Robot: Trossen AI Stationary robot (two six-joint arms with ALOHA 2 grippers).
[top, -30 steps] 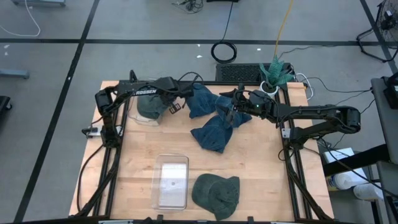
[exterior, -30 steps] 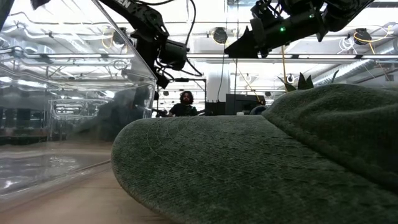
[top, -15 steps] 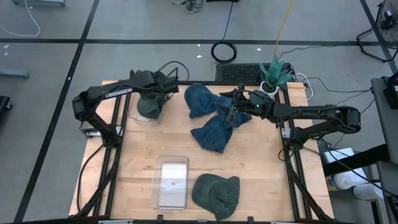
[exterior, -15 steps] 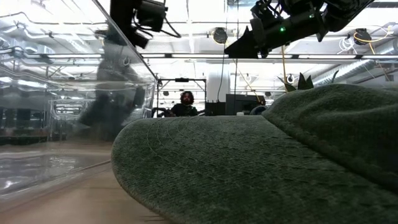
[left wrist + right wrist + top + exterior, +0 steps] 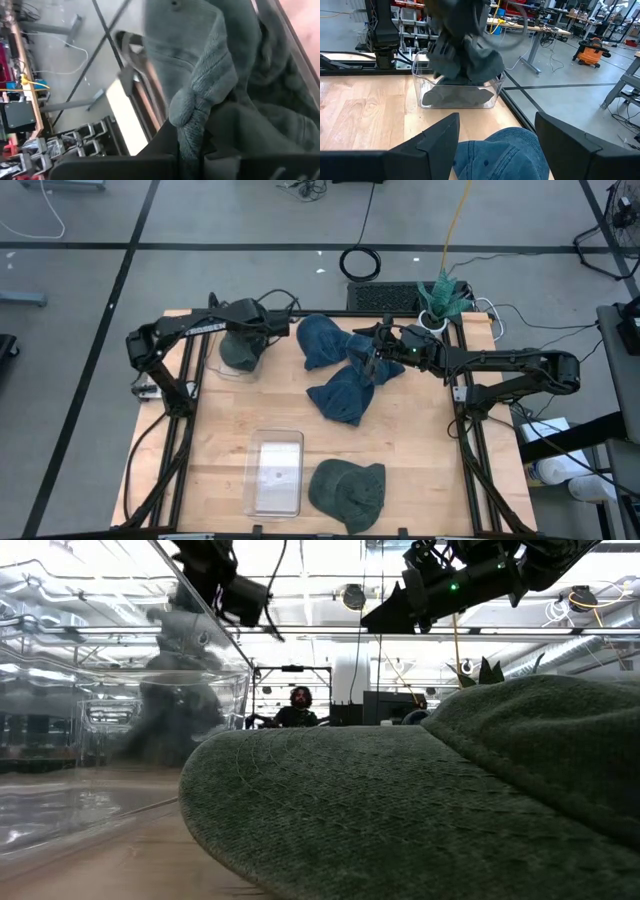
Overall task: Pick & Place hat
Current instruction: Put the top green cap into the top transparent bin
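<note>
Left gripper [image 5: 247,332] at upper left of table [image 5: 420,460], fingers clamped on grey-green hat [image 5: 240,350], hat hanging into clear bin [image 5: 492,97]. Right gripper [image 5: 368,363] upper centre, fingers spread wide, empty, hovering over blue hat [image 5: 322,340]. Second blue hat [image 5: 345,395] just below it, touching. Another green hat [image 5: 348,492] at bottom centre, beside clear tray [image 5: 275,472].

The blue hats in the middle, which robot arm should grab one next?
Probably the right. The right gripper hangs open directly over the blue hats. The left gripper is busy, shut on a green hat above the clear bin.
</note>
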